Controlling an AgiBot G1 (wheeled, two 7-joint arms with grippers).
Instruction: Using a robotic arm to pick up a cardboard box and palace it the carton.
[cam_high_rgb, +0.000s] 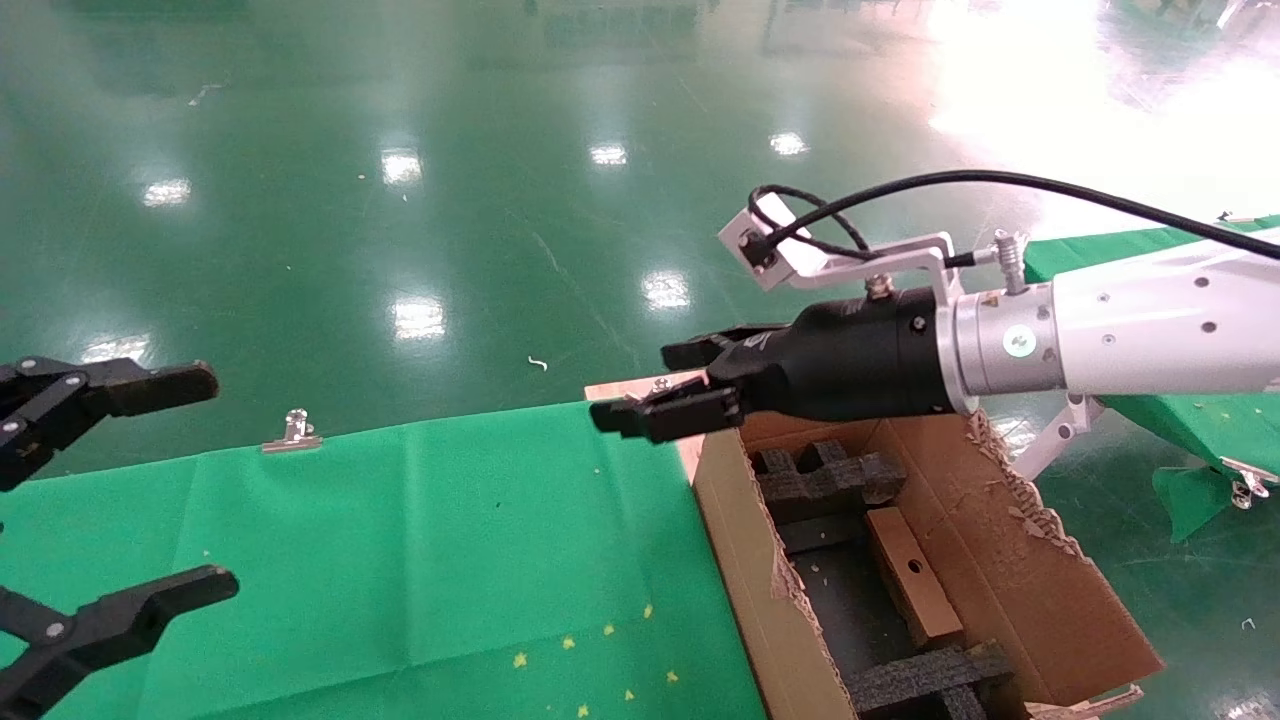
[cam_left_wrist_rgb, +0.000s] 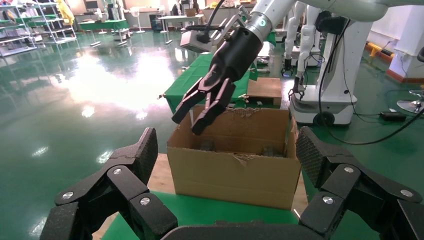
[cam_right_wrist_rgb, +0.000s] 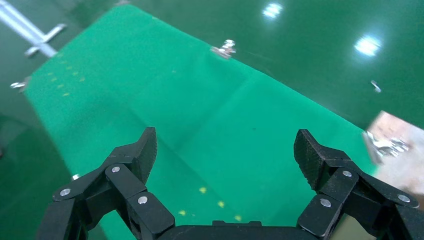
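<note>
The carton (cam_high_rgb: 1000, 560) stands open at the right end of the green-clothed table, with black foam inserts (cam_high_rgb: 830, 475) inside. The small cardboard box (cam_high_rgb: 912, 575), brown with a round hole, lies flat inside it between the inserts. The robotic arm, my white right arm (cam_high_rgb: 1150, 320), reaches in from the right. Its right gripper (cam_high_rgb: 645, 385) is open and empty, hovering above the carton's far left corner. The left wrist view shows that gripper (cam_left_wrist_rgb: 187, 125) above the carton (cam_left_wrist_rgb: 235, 170). My left gripper (cam_high_rgb: 190, 490) is open and empty at the table's left end.
A green cloth (cam_high_rgb: 450, 560) covers the table, and the right wrist view looks down on it (cam_right_wrist_rgb: 225, 100). A metal clip (cam_high_rgb: 292, 432) holds its far edge. A second green table (cam_high_rgb: 1190, 420) stands to the right. Another white robot (cam_left_wrist_rgb: 325, 75) stands behind the carton.
</note>
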